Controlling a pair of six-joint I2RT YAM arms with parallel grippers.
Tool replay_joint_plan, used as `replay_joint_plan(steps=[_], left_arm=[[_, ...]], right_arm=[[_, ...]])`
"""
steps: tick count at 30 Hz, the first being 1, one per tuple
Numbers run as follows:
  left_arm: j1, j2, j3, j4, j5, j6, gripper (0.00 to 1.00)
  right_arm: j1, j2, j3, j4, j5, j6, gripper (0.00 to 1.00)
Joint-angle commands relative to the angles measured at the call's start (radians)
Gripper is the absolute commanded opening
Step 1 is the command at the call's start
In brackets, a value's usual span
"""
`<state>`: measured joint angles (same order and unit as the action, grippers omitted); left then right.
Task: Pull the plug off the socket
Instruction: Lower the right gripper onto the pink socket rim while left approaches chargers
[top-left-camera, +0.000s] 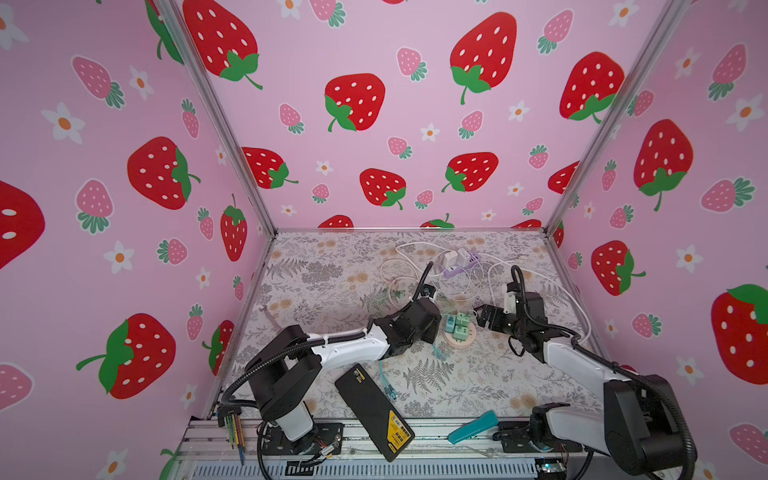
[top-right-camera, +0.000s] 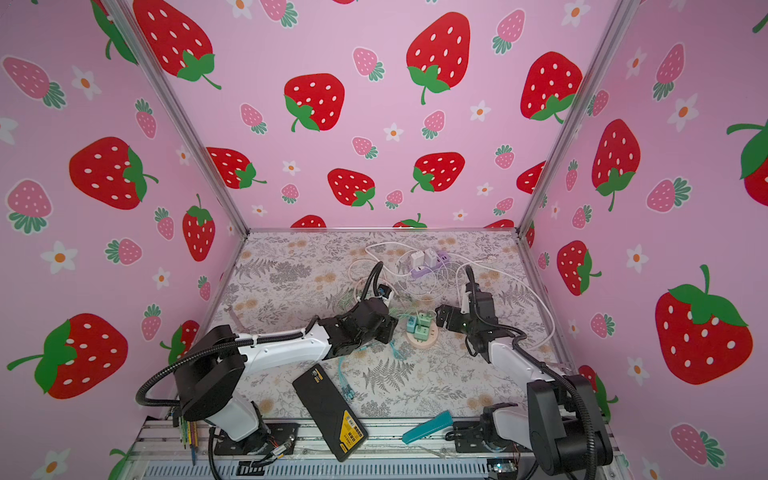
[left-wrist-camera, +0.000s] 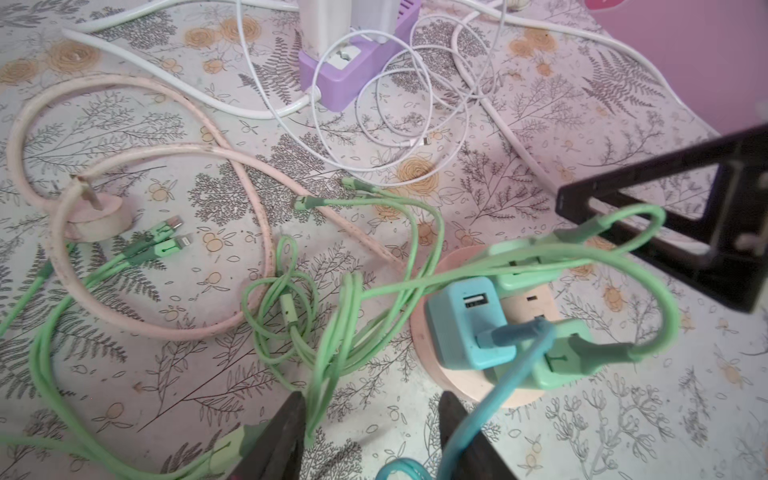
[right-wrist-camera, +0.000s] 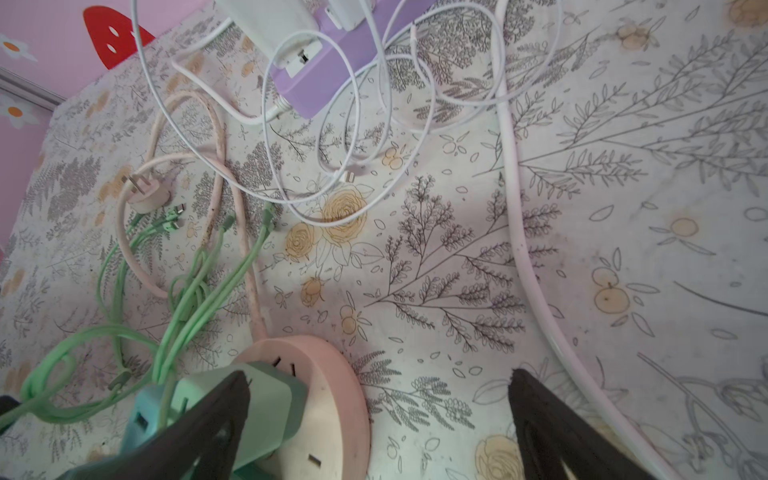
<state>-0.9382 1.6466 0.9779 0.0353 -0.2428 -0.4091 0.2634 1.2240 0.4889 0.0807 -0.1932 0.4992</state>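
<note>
You're looking at the socket (top-left-camera: 459, 343) sitting mid-table (top-left-camera: 332, 291): a round pink puck lying flat between your two arms in both top views. Three chargers are sitting in it, one blue plug (left-wrist-camera: 461, 324) and two green plugs (left-wrist-camera: 552, 361), all seated and none pulled. A blue cable (left-wrist-camera: 490, 395) is running out of the blue plug's face. The green cables (left-wrist-camera: 353, 324) are looping off across the table toward the pink cord (left-wrist-camera: 166, 153).

Your left end effector (left-wrist-camera: 370, 399) is hovering just beside the socket, with its fingers (left-wrist-camera: 291, 432) standing partly apart. One green cable is passing through the gap and the blue cable is crossing over one finger, but I'm not seeing anything pinched. It isn't touching the blue plug.

Your right end effector (right-wrist-camera: 379, 374) is sitting just beside the socket on the opposite side, jaws spread wide and gripping nothing. One finger is overlapping a green plug in the right wrist view; I can't tell whether it's touching.

The purple power strip (left-wrist-camera: 349, 75) and its white cables (left-wrist-camera: 374, 137) are lying farther back.
</note>
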Motion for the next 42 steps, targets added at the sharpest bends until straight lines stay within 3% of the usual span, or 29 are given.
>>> replay_joint_plan(steps=[1,4,8,14,20,22,24,32,42], left_arm=[[0.012,-0.033,-0.019,0.002,0.015,0.004,0.51],[0.012,-0.044,-0.028,0.033,0.051,0.031,0.50],[0.011,-0.041,-0.028,0.051,0.057,0.041,0.50],[0.008,-0.068,-0.019,0.046,0.059,0.060,0.51],[-0.007,-0.133,-0.013,0.019,0.032,0.076,0.53],[-0.017,-0.164,-0.015,0.012,0.017,0.079,0.54],[-0.031,-0.198,-0.022,0.015,0.001,0.088,0.54],[-0.055,-0.275,-0.007,-0.007,-0.006,0.108,0.55],[-0.100,-0.225,-0.006,0.058,0.079,0.121,0.54]], right_arm=[[-0.013,-0.035,0.046,-0.158,0.110,-0.045,1.00],[-0.049,-0.049,0.045,-0.199,0.085,-0.075,1.00],[-0.050,-0.066,0.002,-0.108,-0.059,-0.072,0.98],[-0.040,-0.026,-0.016,-0.014,-0.170,-0.070,0.96],[-0.020,0.065,-0.008,-0.004,-0.173,-0.057,0.93],[-0.015,0.090,-0.006,-0.011,-0.180,-0.052,0.88],[-0.011,0.109,-0.013,0.000,-0.229,-0.064,0.70],[0.010,0.102,-0.041,-0.003,-0.237,-0.068,0.68],[0.062,0.156,-0.044,0.044,-0.272,-0.054,0.46]])
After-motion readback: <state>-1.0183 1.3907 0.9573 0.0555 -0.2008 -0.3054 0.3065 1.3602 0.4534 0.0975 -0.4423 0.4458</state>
